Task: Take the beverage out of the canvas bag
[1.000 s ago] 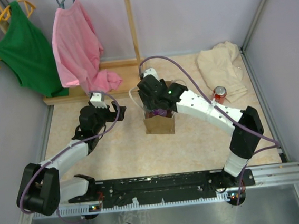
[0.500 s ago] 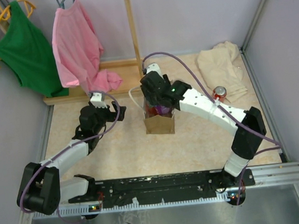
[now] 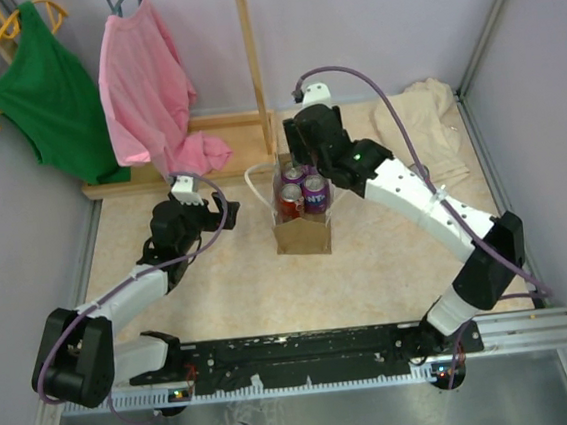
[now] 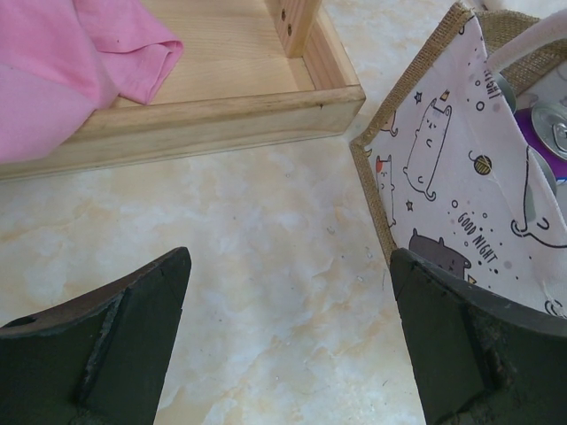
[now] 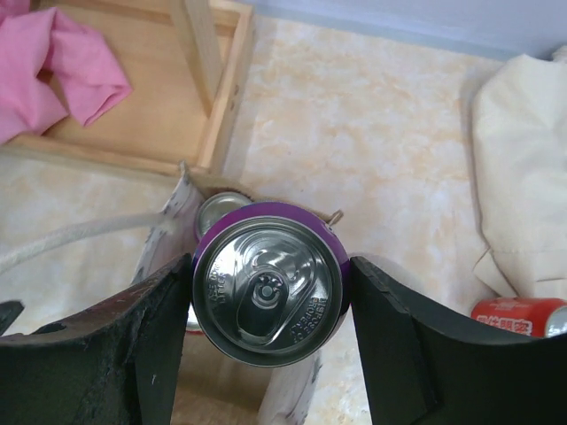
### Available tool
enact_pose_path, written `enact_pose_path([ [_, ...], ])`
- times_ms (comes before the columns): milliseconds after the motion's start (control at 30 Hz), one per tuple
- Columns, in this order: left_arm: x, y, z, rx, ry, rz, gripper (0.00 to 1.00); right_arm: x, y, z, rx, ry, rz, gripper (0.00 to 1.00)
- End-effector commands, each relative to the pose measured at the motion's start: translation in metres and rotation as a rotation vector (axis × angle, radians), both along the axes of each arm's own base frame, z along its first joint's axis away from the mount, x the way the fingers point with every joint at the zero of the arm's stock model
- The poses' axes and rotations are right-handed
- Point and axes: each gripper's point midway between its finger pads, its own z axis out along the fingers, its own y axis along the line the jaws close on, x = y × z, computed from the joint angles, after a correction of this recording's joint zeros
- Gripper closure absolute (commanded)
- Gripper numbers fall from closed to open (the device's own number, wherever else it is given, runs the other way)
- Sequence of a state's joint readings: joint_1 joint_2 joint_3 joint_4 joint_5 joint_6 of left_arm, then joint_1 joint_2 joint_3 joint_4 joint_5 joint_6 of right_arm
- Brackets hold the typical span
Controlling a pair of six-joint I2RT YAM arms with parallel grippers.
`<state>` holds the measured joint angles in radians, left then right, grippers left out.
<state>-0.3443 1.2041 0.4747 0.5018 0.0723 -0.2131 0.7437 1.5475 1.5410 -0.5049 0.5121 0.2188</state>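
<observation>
Purple can (image 5: 266, 292) pinched in right jaws over canvas bag (image 3: 302, 236), wooden base (image 5: 142, 115) just behind; left jaws spread.

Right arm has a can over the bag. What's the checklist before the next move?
1. Right gripper shut on purple can: ok.
2. Purple can's base above the canvas bag rim: cannot tell.
3. Bag steadied: not ok. The left gripper is open beside it and grips nothing.
4. Set-down spot on the right: not ok. A loose red can and cream cloth lie there, so bare tabletop is probably safer.
5. Other cans seated in the bag: ok.
</observation>
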Motion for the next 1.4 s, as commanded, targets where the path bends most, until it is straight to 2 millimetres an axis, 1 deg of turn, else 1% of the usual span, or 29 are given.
enact_pose_path([
  [0,0.004,-0.006,0.020,-0.025,-0.057,-0.017,0.00,0.021,-0.036,0.111,0.164,-0.275,-0.113,1.00],
  [100,0.004,-0.006,0.021,-0.025,-0.058,-0.017,0.00,0.032,-0.060,0.126,0.177,-0.312,-0.170,1.00],
  [267,0.003,-0.007,0.022,-0.029,-0.059,-0.019,0.00,0.044,-0.098,0.155,0.211,-0.385,-0.257,1.00],
  [367,0.002,-0.007,0.022,-0.030,-0.059,-0.022,0.00,0.049,-0.118,0.164,0.217,-0.411,-0.306,1.00],
  [467,0.002,-0.007,0.023,-0.030,-0.060,-0.022,0.00,0.056,-0.137,0.159,0.201,-0.403,-0.356,1.00],
  [567,0.001,-0.006,0.022,-0.028,-0.061,-0.020,0.00,0.063,-0.155,0.142,0.204,-0.371,-0.391,1.00],
  [633,0.001,-0.006,0.022,-0.027,-0.059,-0.018,0.00,0.068,-0.165,0.126,0.210,-0.340,-0.410,1.00],
  [700,0.001,-0.006,0.021,-0.026,-0.058,-0.021,0.00,0.073,-0.177,0.105,0.208,-0.298,-0.429,1.00],
  [733,0.001,-0.007,0.021,-0.026,-0.058,-0.022,0.00,0.075,-0.178,0.094,0.209,-0.275,-0.429,1.00],
  [767,0.001,-0.007,0.021,-0.027,-0.057,-0.022,0.00,0.077,-0.180,0.079,0.202,-0.244,-0.430,1.00],
  [867,0.002,-0.007,0.021,-0.027,-0.053,-0.025,0.00,0.080,-0.181,0.044,0.184,-0.175,-0.430,1.00],
  [967,0.002,-0.008,0.020,-0.028,-0.051,-0.026,0.00,0.082,-0.178,0.012,0.166,-0.117,-0.417,1.00],
  [1100,0.002,-0.008,0.020,-0.028,-0.051,-0.028,0.00,0.085,-0.172,-0.023,0.152,-0.063,-0.390,1.00],
  [1200,0.002,-0.008,0.020,-0.030,-0.051,-0.029,0.00,0.088,-0.171,-0.044,0.128,-0.026,-0.386,1.00],
  [1367,0.002,-0.009,0.022,-0.029,-0.055,-0.029,0.00,0.097,-0.167,-0.068,0.108,0.009,-0.375,1.00],
])
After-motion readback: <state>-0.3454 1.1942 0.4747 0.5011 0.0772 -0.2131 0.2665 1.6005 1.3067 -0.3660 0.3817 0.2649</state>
